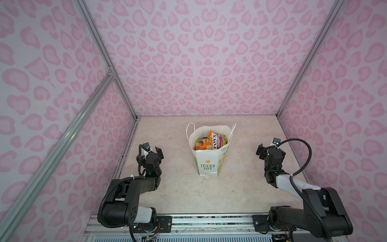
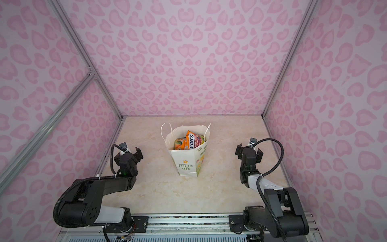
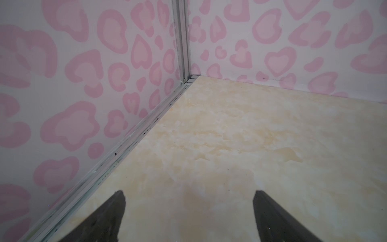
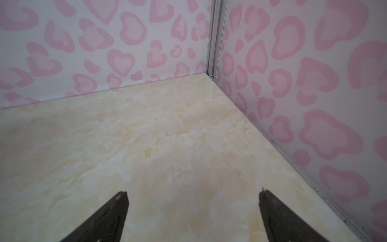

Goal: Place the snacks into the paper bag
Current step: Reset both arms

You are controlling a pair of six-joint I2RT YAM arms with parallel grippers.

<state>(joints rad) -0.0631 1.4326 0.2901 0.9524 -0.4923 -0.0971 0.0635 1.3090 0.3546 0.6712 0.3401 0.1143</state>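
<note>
Pink heart-print walls (image 1: 209, 62) enclose a cream marbled bench (image 1: 178, 194). The left arm (image 1: 134, 186) and the right arm (image 1: 293, 182) reach in from the near rail (image 1: 209, 222). One arm is on each side of the paper bag (image 1: 207, 165), and both are well apart from it.

The bag stands upright near the middle of the bench with its mouth open upward. Its "LOVE LIFE" face is turned toward the arms, and its thin white cord handles (image 1: 189, 128) rise at the rim. The snacks (image 1: 210, 142) are inside the bag, orange, red and green packets packed on edge just below the rim.

The left tool (image 3: 189, 193) has its jaws spread wide apart with only bare bench between them, and it points at the far left corner. The right tool (image 4: 192, 192) is spread just as wide, holds nothing, and points at the far right corner.
</note>
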